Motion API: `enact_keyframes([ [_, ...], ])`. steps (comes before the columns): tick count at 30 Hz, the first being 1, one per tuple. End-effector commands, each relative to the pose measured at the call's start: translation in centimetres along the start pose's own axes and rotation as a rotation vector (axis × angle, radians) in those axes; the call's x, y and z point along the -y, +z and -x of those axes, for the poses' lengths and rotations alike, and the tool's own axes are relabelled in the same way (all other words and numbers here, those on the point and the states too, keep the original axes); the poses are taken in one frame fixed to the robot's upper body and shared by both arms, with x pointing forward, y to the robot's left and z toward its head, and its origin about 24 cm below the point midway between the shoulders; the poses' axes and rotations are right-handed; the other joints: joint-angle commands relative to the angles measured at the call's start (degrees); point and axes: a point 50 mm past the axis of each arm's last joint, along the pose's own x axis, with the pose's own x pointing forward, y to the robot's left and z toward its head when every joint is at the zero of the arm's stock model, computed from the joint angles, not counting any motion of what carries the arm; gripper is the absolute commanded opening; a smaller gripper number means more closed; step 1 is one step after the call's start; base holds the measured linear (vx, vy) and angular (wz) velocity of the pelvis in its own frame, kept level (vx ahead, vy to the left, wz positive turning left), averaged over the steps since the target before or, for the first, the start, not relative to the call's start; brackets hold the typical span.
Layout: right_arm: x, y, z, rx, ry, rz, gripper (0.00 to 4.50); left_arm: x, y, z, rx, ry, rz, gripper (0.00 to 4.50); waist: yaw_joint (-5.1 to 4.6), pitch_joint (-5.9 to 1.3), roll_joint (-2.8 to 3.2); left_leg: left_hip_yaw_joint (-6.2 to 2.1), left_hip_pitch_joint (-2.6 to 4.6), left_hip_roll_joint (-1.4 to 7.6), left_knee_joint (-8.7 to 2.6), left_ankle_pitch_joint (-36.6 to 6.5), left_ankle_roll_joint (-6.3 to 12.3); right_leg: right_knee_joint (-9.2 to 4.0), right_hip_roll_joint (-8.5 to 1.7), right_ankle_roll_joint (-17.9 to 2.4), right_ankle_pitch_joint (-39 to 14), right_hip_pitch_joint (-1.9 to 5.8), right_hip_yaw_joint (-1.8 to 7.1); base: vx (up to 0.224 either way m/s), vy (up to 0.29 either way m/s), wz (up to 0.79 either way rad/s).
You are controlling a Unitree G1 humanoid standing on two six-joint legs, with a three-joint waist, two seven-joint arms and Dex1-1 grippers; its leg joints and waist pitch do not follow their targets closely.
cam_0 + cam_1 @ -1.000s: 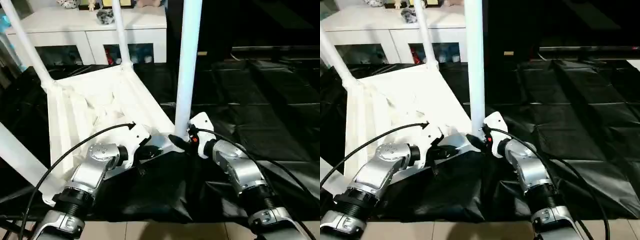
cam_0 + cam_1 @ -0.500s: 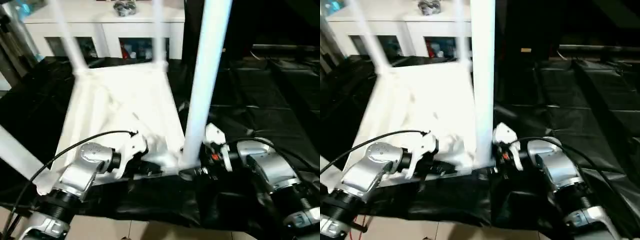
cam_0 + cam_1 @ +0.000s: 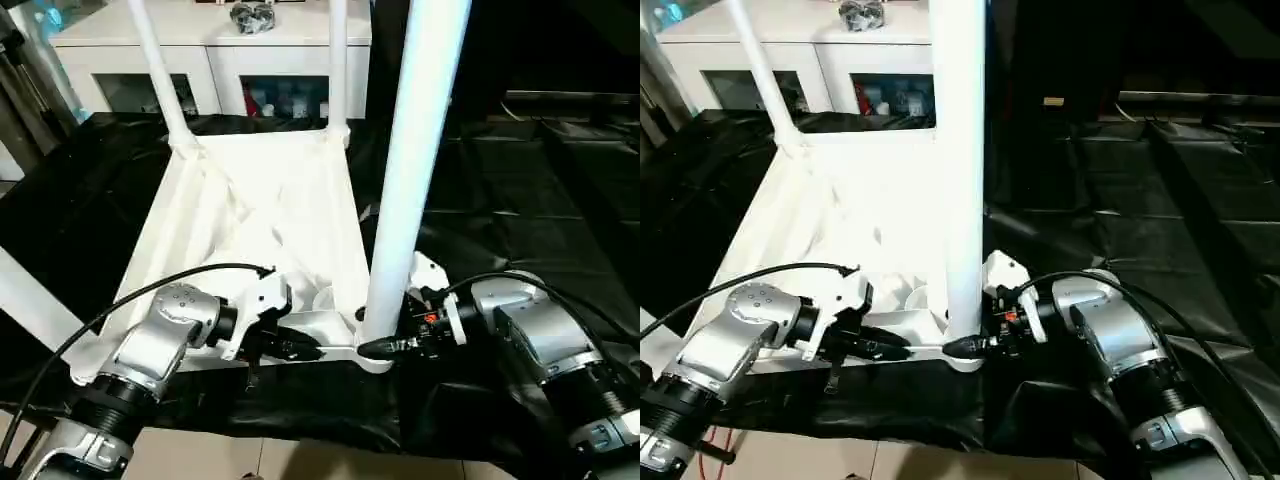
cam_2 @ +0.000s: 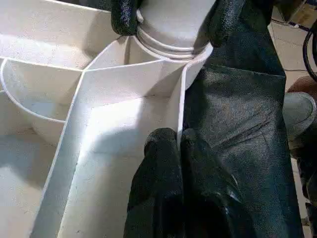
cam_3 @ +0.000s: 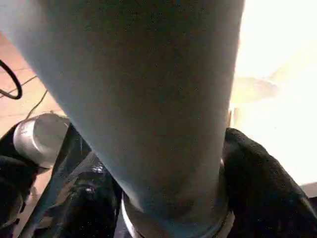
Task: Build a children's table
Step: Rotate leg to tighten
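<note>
On the left, the left pincer (image 3: 300,348) is reaching in low, its 2 black fingers (image 4: 163,168) pressed together and pinching the thin upright edge wall of the upturned white tabletop (image 3: 270,215). That tabletop is lying ribbed side up on the black sheet (image 3: 520,200) covering the worktop, with its near edge toward the robot. At the far corners, 2 tapered white legs are standing up out of their sockets, 1 at far left (image 3: 155,70) and 1 further along (image 3: 337,60), and another leg (image 3: 30,310) is slanting across the left edge of the head view. Moving to the middle, the near-right leg (image 3: 410,170) is rising tall from its round corner socket (image 4: 173,52). Right beside it, the right pincer (image 3: 385,346) is wrapped around the base of that leg, a finger (image 5: 257,188) on either side of the tube just above the socket. Behind it all, a white cabinet (image 3: 230,60) with glass fronts is sitting at the back.
</note>
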Motion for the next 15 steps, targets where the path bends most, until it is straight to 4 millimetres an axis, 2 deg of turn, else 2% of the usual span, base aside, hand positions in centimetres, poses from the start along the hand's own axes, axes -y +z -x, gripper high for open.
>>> enact_keyframes([
  [1,-1.2,0.1,-2.5,0.015,0.078,0.01,2.5,-0.6,1.4,-0.2,0.071,0.07,-0.014,0.0,-0.08,-2.98,-0.9,0.17,0.26,1.13,-3.66,-7.3,3.95,-3.77,-2.81,-13.85,-4.96,3.21,2.23,0.0,0.0,0.0],
  [4,-0.4,-0.5,-3.0,0.036,-0.058,-0.021,2.46,-0.8,1.3,-0.5,0.084,0.12,0.005,0.0,-0.29,-2.86,-0.96,0.13,0.13,1.01,-3.75,-7.86,3.45,-3.92,-2.82,-13.18,-6.91,3.23,2.21,0.0,0.0,0.0],
  [5,0.0,-0.7,-3.3,0.038,-0.126,-0.031,2.46,-0.9,1.3,-0.6,0.087,0.142,0.012,0.0,-0.58,-2.58,-0.85,0.09,0.26,0.93,-4.01,-9.81,2.27,-4.46,-2.89,-12.23,-11.58,2.97,2.19,0.0,0.0,0.0],
  [7,0.6,-1.2,-3.8,0.041,-0.233,-0.068,2.45,-1.2,1.4,-1.0,0.1,0.193,0.029,0.0,-1.12,-2.48,-0.72,-0.17,0.12,0.83,-4.31,-11.24,0.99,-4.77,-2.99,-10.96,-15.38,3.18,2.09,0.0,0.0,0.0],
  [10,1.1,-1.7,-4.7,0.057,-0.343,-0.128,2.44,-1.6,1.7,-1.8,0.121,0.264,0.052,0.0,-2.04,-2.35,-0.79,-0.28,0.17,0.78,-4.52,-12.91,0.28,-5.12,-2.83,-9.95,-17.47,3.0,2.14,0.0,0.0,0.0],
  [11,1.2,-1.8,-5.2,0.07,-0.383,-0.157,2.44,-1.8,1.9,-2.3,0.125,0.29,0.058,0.0,-2.05,-2.47,-1.0,-0.32,0.28,0.76,-4.48,-13.0,0.41,-5.12,-2.84,-9.69,-17.61,3.01,2.17,0.0,0.0,0.0],
  [13,1.4,-1.8,-6.3,0.084,-0.449,-0.202,2.44,-2.0,2.3,-3.3,0.135,0.329,0.067,0.0,-2.24,-2.16,-1.01,-0.2,0.5,0.75,-4.61,-14.18,0.45,-5.51,-2.78,-9.45,-19.18,2.62,2.23,0.0,0.0,0.0],
  [14,1.7,-1.8,-7.0,0.065,-0.517,-0.218,2.44,-1.8,2.7,-4.3,0.147,0.326,0.064,0.0,-2.38,-1.82,-1.08,-0.25,0.95,0.66,-4.78,-16.98,-0.19,-5.95,-2.88,-8.34,-24.3,2.4,2.15,0.0,0.0,0.0],
  [15,1.9,-1.6,-7.5,0.065,-0.547,-0.22,2.44,-1.6,3.0,-4.9,0.155,0.316,0.056,0.0,-2.42,-1.79,-1.04,-0.29,1.02,0.61,-4.83,-17.54,-0.4,-6.12,-2.94,-7.89,-25.66,2.36,2.13,0.0,0.0,0.0],
])
